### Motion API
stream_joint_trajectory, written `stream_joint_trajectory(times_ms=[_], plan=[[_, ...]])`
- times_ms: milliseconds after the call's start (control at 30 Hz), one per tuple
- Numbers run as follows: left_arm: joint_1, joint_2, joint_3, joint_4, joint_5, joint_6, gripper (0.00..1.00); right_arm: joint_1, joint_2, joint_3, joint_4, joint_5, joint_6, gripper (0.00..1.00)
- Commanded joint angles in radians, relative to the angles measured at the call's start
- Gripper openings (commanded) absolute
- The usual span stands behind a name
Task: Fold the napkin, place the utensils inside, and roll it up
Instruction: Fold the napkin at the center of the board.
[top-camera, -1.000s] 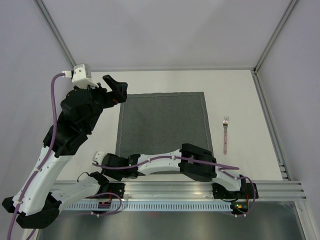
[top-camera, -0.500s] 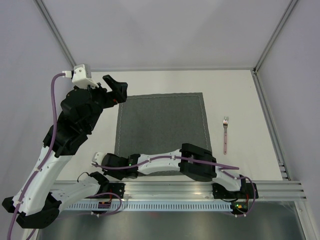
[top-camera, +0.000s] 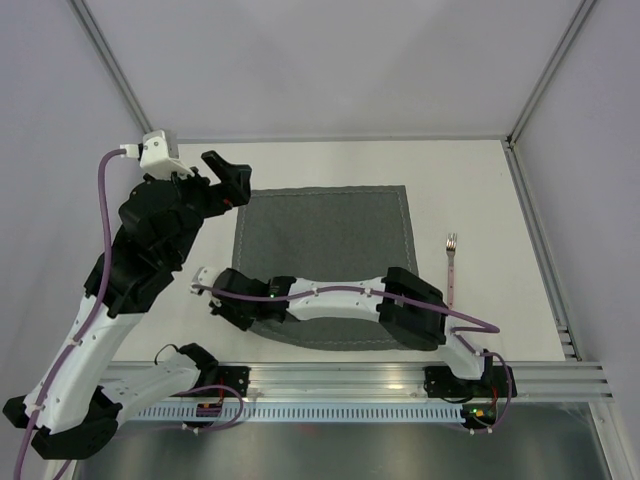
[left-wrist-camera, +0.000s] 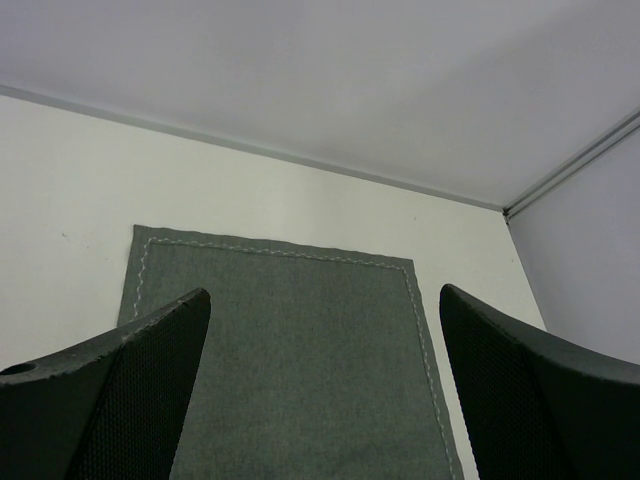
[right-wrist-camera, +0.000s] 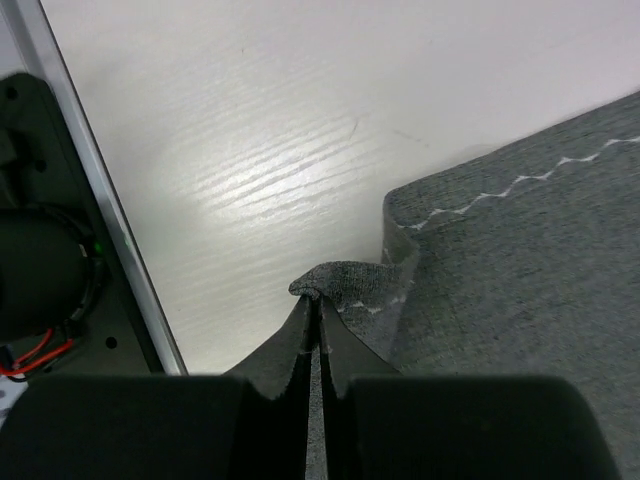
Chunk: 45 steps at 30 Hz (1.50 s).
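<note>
The dark grey napkin (top-camera: 330, 235) lies spread on the white table, and its near left corner is bunched up. My right gripper (top-camera: 228, 305) reaches across from the right and is shut on that corner. In the right wrist view the jaws (right-wrist-camera: 318, 300) pinch a small raised fold of the napkin (right-wrist-camera: 350, 280). My left gripper (top-camera: 228, 178) hangs open above the napkin's far left corner; in the left wrist view the napkin (left-wrist-camera: 300, 350) shows between its wide fingers (left-wrist-camera: 150, 370). The pink-handled fork (top-camera: 451, 268) lies on the table to the right of the napkin.
An aluminium rail (top-camera: 350, 380) runs along the table's near edge, close to my right gripper in the right wrist view (right-wrist-camera: 90, 200). Pale enclosure walls with metal corner posts (top-camera: 545, 80) bound the table on three sides.
My right gripper has closed on the napkin's near left corner and moved away from the rail, lifting that corner into a fold. The left arm has barely shifted.
</note>
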<state>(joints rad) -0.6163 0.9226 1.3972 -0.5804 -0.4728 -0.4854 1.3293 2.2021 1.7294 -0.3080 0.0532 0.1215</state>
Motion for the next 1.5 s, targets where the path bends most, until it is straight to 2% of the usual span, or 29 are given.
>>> stream_joint_trajectory(times_ms=[0, 333, 500, 800, 1133, 1467], plan=[[0.004, -0.014, -0.003, 0.022, -0.024, -0.013, 1.0, -0.01, -0.104, 0.015, -0.006, -0.029, 0.033, 0.08], [0.006, -0.014, -0.015, 0.044, -0.033, -0.005, 1.0, -0.1, -0.197, 0.009, -0.016, -0.032, 0.04, 0.04], [0.006, -0.01, -0.032, 0.066, -0.03, -0.007, 1.0, -0.199, -0.252, -0.036, -0.01, -0.02, 0.026, 0.0], [0.007, 0.009, -0.058, 0.102, -0.017, -0.009, 1.0, -0.403, -0.349, -0.143, 0.021, -0.004, -0.023, 0.0], [0.006, 0.039, -0.072, 0.126, -0.003, -0.007, 1.0, -0.594, -0.352, -0.165, 0.04, -0.019, -0.079, 0.0], [0.009, 0.059, -0.087, 0.143, -0.001, -0.004, 1.0, -0.711, -0.323, -0.146, 0.05, -0.021, -0.106, 0.01]])
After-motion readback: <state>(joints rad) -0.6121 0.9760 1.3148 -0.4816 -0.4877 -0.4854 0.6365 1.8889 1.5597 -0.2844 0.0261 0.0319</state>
